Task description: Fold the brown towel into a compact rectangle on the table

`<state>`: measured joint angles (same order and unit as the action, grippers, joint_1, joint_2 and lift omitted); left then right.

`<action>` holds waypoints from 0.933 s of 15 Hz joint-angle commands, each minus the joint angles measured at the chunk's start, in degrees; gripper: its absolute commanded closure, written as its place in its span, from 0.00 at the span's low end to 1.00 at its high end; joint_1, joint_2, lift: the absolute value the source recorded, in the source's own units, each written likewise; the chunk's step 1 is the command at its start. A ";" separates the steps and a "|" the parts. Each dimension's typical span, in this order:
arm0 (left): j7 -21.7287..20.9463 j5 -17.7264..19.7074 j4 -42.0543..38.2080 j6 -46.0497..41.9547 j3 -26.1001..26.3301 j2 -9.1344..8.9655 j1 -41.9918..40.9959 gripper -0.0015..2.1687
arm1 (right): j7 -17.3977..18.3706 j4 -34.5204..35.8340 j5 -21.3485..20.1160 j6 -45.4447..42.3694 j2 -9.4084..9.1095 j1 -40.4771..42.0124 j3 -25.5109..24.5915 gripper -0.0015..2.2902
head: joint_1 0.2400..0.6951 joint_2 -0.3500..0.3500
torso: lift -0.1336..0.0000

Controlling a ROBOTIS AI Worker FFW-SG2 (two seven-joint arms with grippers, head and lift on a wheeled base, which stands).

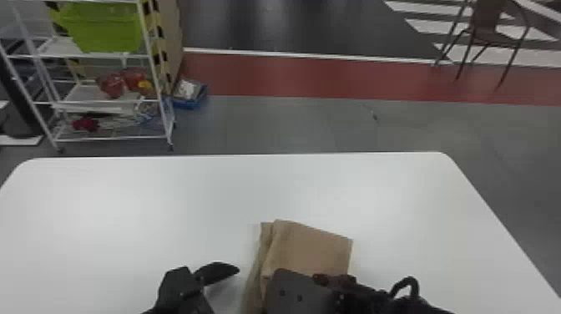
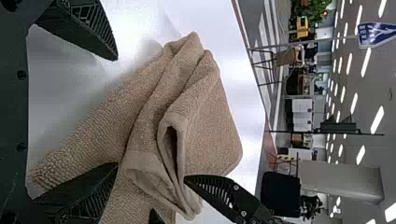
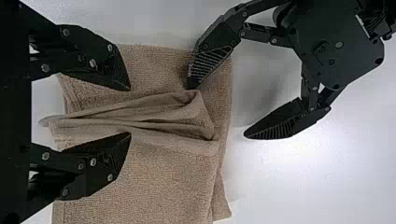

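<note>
The brown towel [image 1: 309, 250] lies on the white counter [image 1: 125, 208], in the part of it nearest the robot and slightly right of centre in the head view. The cloth is folded in layers. A narrow, doubled flap [image 3: 163, 112] stands loosely raised on its upper surface, with creases along its length.

Right pincer [image 1: 292, 292]: located over the near part of the towel. In the right wrist view its two fingers are spread a moderate amount, one on each side of the flap; the flap passes through the gap unclamped.

Left pincer [image 1: 198, 279]: located at the towel's left side. Its fingers are set wide. In the right wrist view, one finger [image 3: 210, 60] is over the towel, beside the end of the flap, and the other is off the cloth, above the bare counter. Whether the first finger touches the cloth cannot be told.

Obstruction: the right pincer covers the near portion of the towel in the head view (the right wrist view gives the clearer look at the layers).

Surroundings: a white wire rack [image 1: 112, 139] stands beyond the counter on the left and carries a green bin [image 1: 102, 29]. A blue tray [image 1: 190, 102] sits on the floor just beside the rack. A brown chair [image 1: 486, 25] stands at the far right. A blue and white sign [image 2: 377, 33] with printed characters appears in the left wrist view.
</note>
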<state>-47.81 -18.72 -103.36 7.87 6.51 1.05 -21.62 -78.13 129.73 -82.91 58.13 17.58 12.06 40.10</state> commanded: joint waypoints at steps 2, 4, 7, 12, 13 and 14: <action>0.00 0.00 0.00 0.00 0.00 0.00 0.00 0.04 | -0.19 -0.35 -0.06 -0.34 0.00 -0.20 0.07 0.28 | 1.00 0.34 | 0.09; -0.18 0.26 0.00 0.00 0.00 0.00 0.00 0.04 | -0.19 -0.88 -0.23 -0.51 -0.09 -0.46 -0.02 0.28 | 1.00 0.34 | 0.09; -0.27 0.26 0.00 0.00 0.00 0.00 0.00 0.04 | -0.19 -1.85 -0.41 -0.51 -0.35 -0.72 -0.02 0.28 | 1.00 0.34 | 0.09; -0.27 0.17 0.00 -0.18 0.00 0.00 0.00 0.04 | -0.19 -2.29 -0.41 -0.69 -0.70 -1.25 -0.11 0.41 | 1.00 0.34 | 0.09; -0.27 0.17 0.00 -0.18 0.00 0.00 0.00 0.04 | -0.19 -2.20 -0.41 -0.69 -0.70 -1.25 -0.11 0.41 | 1.00 0.34 | 0.09; -0.27 0.17 0.00 0.00 0.00 0.00 0.00 0.04 | -0.19 -2.29 -0.41 -0.69 -0.70 -1.25 -0.11 0.41 | 1.00 0.34 | 0.09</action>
<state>-48.08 -18.54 -103.36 7.82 6.50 1.05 -21.63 -78.13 127.47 -83.32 57.44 16.90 10.83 40.01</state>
